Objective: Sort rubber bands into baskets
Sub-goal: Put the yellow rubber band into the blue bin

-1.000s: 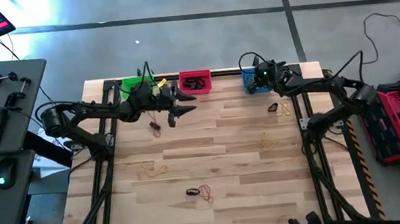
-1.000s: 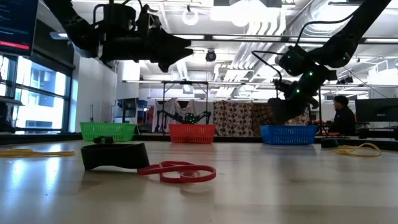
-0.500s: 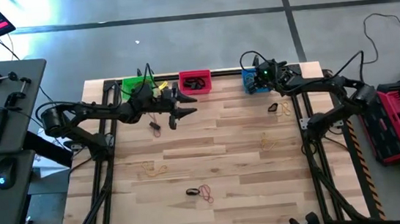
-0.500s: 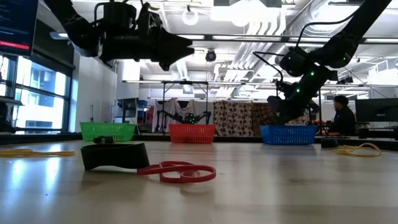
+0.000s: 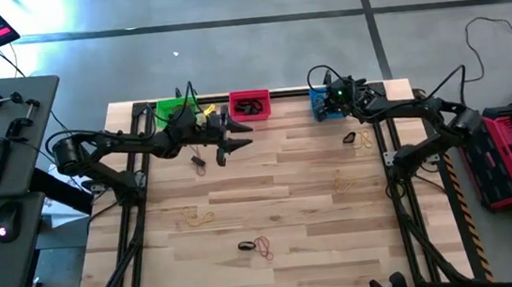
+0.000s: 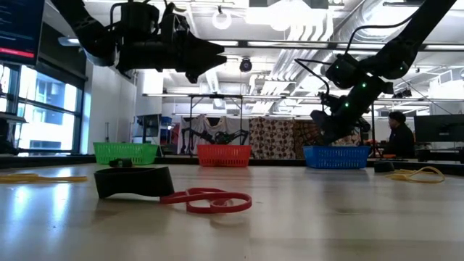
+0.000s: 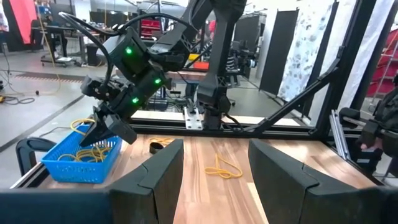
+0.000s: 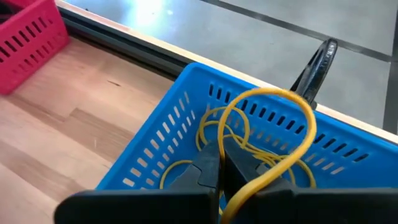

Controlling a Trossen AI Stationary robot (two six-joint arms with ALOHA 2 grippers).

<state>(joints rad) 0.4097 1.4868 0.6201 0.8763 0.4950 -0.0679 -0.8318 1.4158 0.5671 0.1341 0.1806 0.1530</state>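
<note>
We see right gripper (image 8: 219, 173) clamped on yellow rubber band (image 8: 273, 130), loop arching just above fingertips, blue basket (image 8: 163, 140) directly beneath (more yellow bands inside). Left gripper (image 7: 214, 165) partly open, holding nothing.

- Two matte black jointed arms, built from slim tubes and chunky rounded joint housings.
- Left gripper (image 5: 234, 144): black, tapering into two broad, flat-faced fingers (image 7: 163, 168).
- Right gripper (image 5: 325, 106): black, with green indicator lights glowing on the wrist housing just behind it.
- Thin black cables loop above both wrists.
</note>
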